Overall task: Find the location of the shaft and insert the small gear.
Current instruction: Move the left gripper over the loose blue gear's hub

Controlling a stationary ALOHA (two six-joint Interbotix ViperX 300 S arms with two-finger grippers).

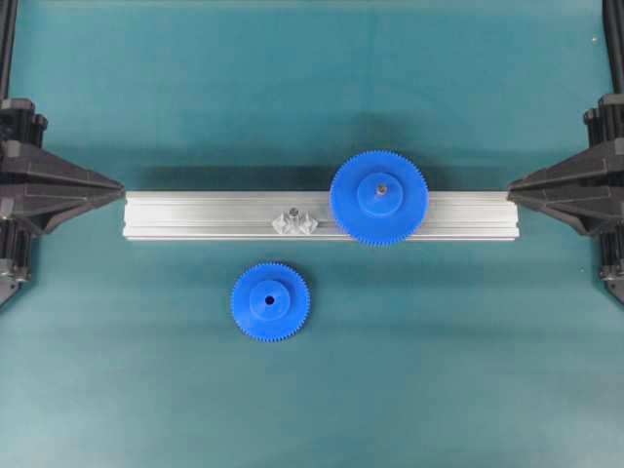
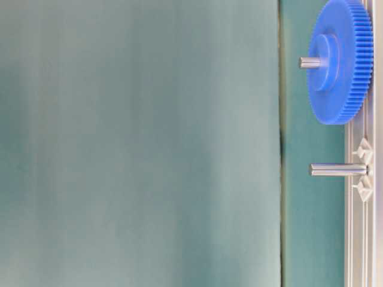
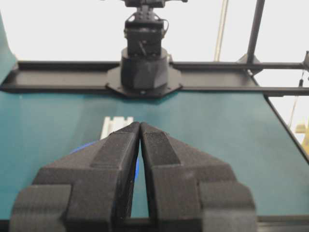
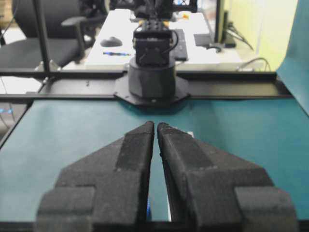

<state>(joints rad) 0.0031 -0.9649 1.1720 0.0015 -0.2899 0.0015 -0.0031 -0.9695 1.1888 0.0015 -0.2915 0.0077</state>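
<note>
Two bright blue toothed gears, the small gear [image 1: 270,302] and a larger gear [image 1: 378,198], stand out against a teal bench [image 1: 292,88]. Silver aluminium rail [image 1: 195,215], grey shaft [image 1: 291,212], black tools [image 3: 140,126].

Robotics lab or office workspace. Teal-covered tabletop [image 1: 292,409] framed by black metal rail structure [image 4: 231,84]. Black robot arm base [image 4: 152,79] bolted at tabletop edge. Behind: black office chair [image 4: 43,46], white desk [image 4: 120,48] with mouse, keyboard, cables.
</note>
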